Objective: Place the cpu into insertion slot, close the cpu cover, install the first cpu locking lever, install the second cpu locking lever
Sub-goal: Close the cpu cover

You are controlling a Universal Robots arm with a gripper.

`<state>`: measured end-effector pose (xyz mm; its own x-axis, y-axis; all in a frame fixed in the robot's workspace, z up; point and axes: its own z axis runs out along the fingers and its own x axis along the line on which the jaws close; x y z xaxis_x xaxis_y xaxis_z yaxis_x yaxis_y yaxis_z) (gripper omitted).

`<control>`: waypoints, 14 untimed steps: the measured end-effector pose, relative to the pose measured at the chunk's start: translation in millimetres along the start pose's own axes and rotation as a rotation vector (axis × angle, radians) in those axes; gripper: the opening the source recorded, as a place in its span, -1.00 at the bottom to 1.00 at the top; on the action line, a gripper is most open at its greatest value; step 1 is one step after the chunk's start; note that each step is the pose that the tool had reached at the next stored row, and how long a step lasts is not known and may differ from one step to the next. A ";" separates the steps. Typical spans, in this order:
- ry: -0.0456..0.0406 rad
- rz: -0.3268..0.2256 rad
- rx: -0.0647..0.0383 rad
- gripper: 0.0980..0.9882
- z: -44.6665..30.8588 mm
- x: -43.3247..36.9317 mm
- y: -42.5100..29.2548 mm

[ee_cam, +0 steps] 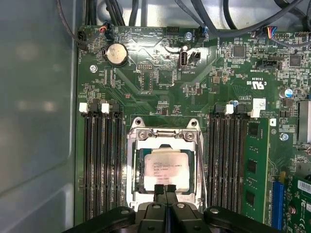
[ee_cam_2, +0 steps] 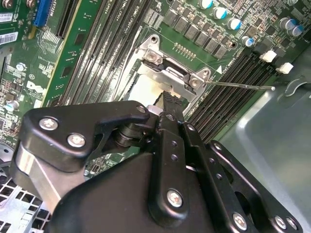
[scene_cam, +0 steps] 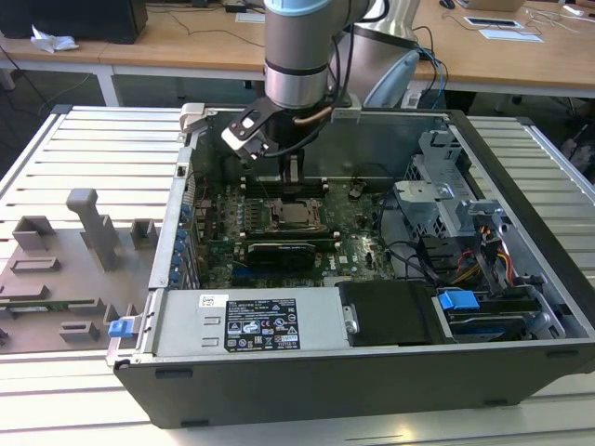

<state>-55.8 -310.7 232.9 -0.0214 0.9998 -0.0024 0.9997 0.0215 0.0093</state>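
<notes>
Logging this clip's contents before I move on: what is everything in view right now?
computer case: one, dark grey, open on the slatted table
motherboard: one, green, inside the case
cpu: one, silver-grey, seated mid-motherboard
cpu cover: one, silvery, framing the cpu
memory slots: two banks, black, either side of the cpu
coin battery: one, silver, on the motherboard
power supply: one, grey, along the case's near edge
arm: one, grey, above the case
gripper: one, black, shut, at the cpu's edge

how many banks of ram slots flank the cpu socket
2: one bank on one side of the cpu, the other bank across it; the gripper may hide their ends.
</notes>
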 end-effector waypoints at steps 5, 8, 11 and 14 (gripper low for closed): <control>0.0001 0.000 0.000 -0.98 3.4 0.0 -0.2; 0.0001 0.000 0.000 -0.98 7.0 0.1 -0.7; -0.0001 0.000 0.000 -0.98 9.5 0.1 -5.5; 0.0001 0.000 0.000 -0.98 16.7 0.3 -13.1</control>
<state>-68.7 -310.7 216.1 -0.0214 0.9998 -0.0023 0.9997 0.0214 0.0094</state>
